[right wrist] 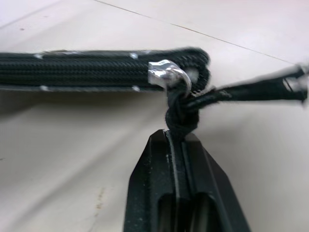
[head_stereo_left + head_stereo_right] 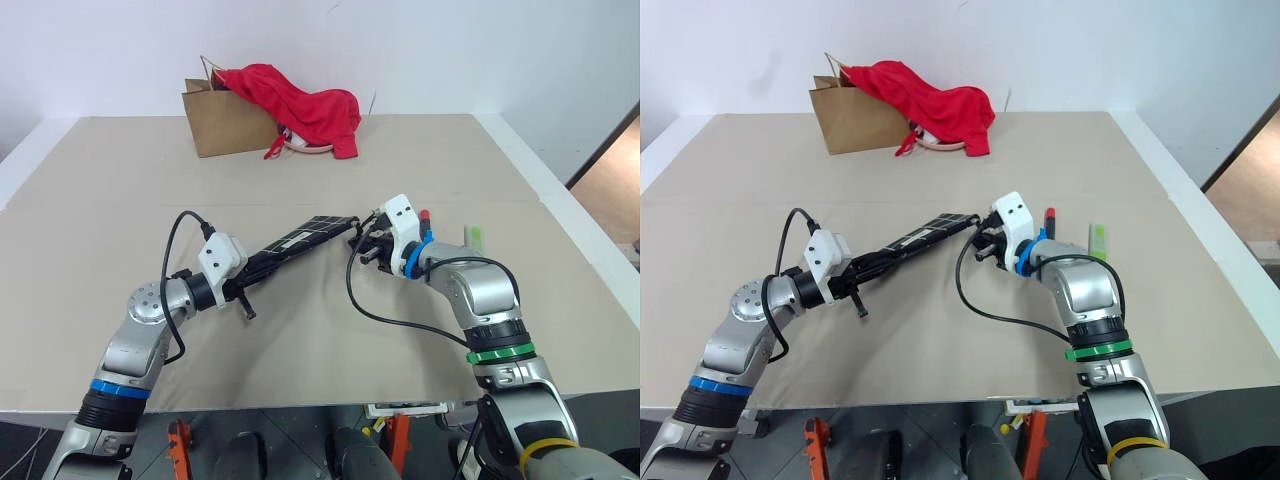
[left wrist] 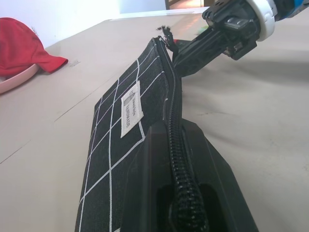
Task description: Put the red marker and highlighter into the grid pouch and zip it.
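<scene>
Grid pouch [image 2: 300, 238]: my left gripper [image 2: 243, 292] clamps one end.
Pull cord [image 1: 179, 116]: right gripper [image 1: 177, 137] pinches it; I'd draw straight along the zipper.

Silver arm shells are showing a blue band on the left arm [image 2: 120, 389]; the right arm [image 2: 497, 352] is wearing green, yellow and blue rings; black cables are looping beside white wrist blocks.
</scene>
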You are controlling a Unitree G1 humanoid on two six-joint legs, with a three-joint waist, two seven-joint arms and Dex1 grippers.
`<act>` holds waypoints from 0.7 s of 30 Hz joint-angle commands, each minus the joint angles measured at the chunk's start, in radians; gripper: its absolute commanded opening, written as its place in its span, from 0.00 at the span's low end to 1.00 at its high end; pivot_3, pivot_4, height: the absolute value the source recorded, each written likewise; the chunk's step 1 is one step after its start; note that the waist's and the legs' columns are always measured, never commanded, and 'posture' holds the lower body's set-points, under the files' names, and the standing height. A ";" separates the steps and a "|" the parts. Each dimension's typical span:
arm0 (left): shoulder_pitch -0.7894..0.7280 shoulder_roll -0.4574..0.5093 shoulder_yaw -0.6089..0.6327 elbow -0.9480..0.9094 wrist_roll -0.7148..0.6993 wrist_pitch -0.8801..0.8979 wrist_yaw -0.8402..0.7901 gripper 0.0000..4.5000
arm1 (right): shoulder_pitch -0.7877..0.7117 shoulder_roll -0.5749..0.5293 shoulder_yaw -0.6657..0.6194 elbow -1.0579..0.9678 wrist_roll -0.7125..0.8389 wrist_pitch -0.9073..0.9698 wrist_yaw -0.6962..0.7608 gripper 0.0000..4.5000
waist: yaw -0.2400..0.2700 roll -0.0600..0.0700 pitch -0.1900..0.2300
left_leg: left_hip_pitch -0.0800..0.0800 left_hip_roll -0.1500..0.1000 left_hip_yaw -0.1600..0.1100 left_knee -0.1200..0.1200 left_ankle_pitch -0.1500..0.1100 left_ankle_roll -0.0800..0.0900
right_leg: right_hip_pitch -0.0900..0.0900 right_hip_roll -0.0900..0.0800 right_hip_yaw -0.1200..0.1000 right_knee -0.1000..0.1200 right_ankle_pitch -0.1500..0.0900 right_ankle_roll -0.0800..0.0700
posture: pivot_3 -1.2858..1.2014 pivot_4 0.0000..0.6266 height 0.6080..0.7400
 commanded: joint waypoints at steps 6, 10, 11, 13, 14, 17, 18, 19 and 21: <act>-0.001 -0.004 0.026 -0.002 -0.005 -0.032 0.000 0.00 | -0.002 -0.022 0.125 -0.096 -0.060 -0.040 0.042 0.01 | 0.000 0.000 0.000 | 0.000 0.000 0.000 0.000 0.000 0.000 | 0.000 0.000 0.000 0.000 0.000 0.000 | 0.52 0.24 1.00; -0.005 -0.007 0.026 0.011 -0.004 -0.039 -0.002 0.00 | -0.018 0.005 0.209 -0.122 -0.089 -0.064 0.065 0.01 | 0.000 0.000 0.000 | 0.000 0.000 0.000 0.000 0.000 0.000 | 0.000 0.000 0.000 0.000 0.000 0.000 | 0.52 0.24 1.00; -0.005 -0.008 0.025 0.013 -0.004 -0.041 -0.003 0.00 | -0.028 0.019 0.226 -0.124 -0.094 -0.069 0.067 0.01 | 0.000 0.000 0.000 | 0.000 0.000 0.000 0.000 0.000 0.000 | 0.000 0.000 0.000 0.000 0.000 0.000 | 0.52 0.24 1.00; -0.005 -0.010 0.024 0.017 -0.003 -0.046 -0.003 0.00 | -0.052 0.046 0.243 -0.113 -0.104 -0.077 0.068 0.01 | -0.001 0.000 0.000 | 0.000 0.000 0.000 0.000 0.000 0.000 | 0.000 0.001 0.000 0.000 0.000 0.000 | 0.52 0.24 1.00; -0.004 -0.011 0.023 0.018 -0.003 -0.048 -0.003 0.00 | -0.062 0.056 0.247 -0.107 -0.109 -0.079 0.068 0.01 | -0.001 0.000 0.000 | 0.000 0.000 0.000 0.000 0.000 0.000 | 0.000 0.001 0.000 0.000 0.000 0.000 | 0.52 0.24 1.00; -0.001 -0.013 0.023 0.021 -0.001 -0.053 -0.004 0.00 | -0.096 0.077 0.252 -0.090 -0.120 -0.087 0.074 0.01 | 0.000 0.000 0.000 | 0.000 0.000 -0.001 0.000 0.000 0.000 | 0.000 0.001 -0.001 0.000 0.000 0.000 | 0.52 0.24 1.00; 0.001 -0.013 0.023 0.021 0.000 -0.055 -0.004 0.00 | -0.106 0.080 0.254 -0.090 -0.120 -0.088 0.080 0.01 | 0.000 0.000 0.000 | 0.000 0.000 -0.001 0.000 0.000 -0.001 | 0.000 0.000 -0.001 0.000 0.000 0.000 | 0.52 0.24 1.00; 0.002 -0.014 0.024 0.022 0.000 -0.056 -0.004 0.00 | -0.112 0.081 0.256 -0.092 -0.120 -0.089 0.086 0.01 | 0.000 0.000 0.000 | 0.000 0.000 -0.001 0.000 0.000 -0.001 | 0.000 0.000 -0.001 0.000 0.000 0.000 | 0.52 0.24 1.00; 0.004 -0.014 0.025 0.024 0.000 -0.059 -0.005 0.00 | -0.119 0.077 0.265 -0.111 -0.115 -0.093 0.111 0.01 | 0.000 0.000 0.000 | 0.000 0.000 -0.001 0.000 0.000 -0.001 | 0.000 0.000 -0.002 0.000 0.000 0.000 | 0.52 0.24 1.00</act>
